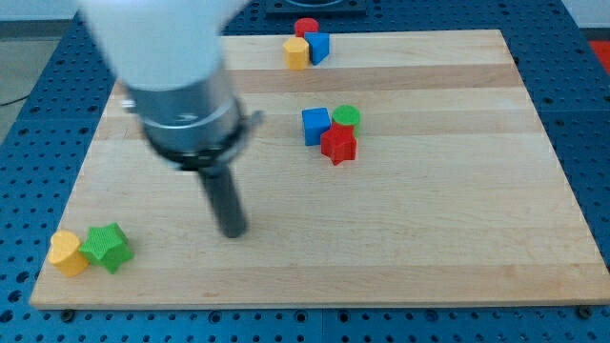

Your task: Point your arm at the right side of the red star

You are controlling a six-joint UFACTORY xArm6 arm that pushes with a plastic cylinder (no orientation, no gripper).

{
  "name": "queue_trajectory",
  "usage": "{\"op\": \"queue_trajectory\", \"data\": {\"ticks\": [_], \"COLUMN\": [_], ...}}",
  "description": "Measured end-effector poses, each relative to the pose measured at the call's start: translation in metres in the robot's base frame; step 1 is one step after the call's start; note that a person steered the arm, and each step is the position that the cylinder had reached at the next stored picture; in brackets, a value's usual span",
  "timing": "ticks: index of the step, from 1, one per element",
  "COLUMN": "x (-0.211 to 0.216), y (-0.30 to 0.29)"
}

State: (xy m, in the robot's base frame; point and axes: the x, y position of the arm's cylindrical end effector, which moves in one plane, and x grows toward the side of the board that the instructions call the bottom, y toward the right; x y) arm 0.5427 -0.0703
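The red star [337,145] lies on the wooden board [429,219] a little above its middle. A blue cube [315,126] touches it at its upper left and a green cylinder [347,117] touches it at its top. My tip [233,231] is the lower end of the dark rod, on the board well to the left of and below the red star, clear of every block.
At the view's top a red cylinder [306,28], a blue block [318,46] and a yellow block [296,52] sit together. At the bottom left corner a yellow block [67,252] touches a green star [106,247].
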Motion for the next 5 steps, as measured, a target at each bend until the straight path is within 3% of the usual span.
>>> {"op": "queue_trajectory", "data": {"ticks": [1,2,5], "x": [0.000,-0.009,-0.109], "y": [0.090,0.143,0.151]}}
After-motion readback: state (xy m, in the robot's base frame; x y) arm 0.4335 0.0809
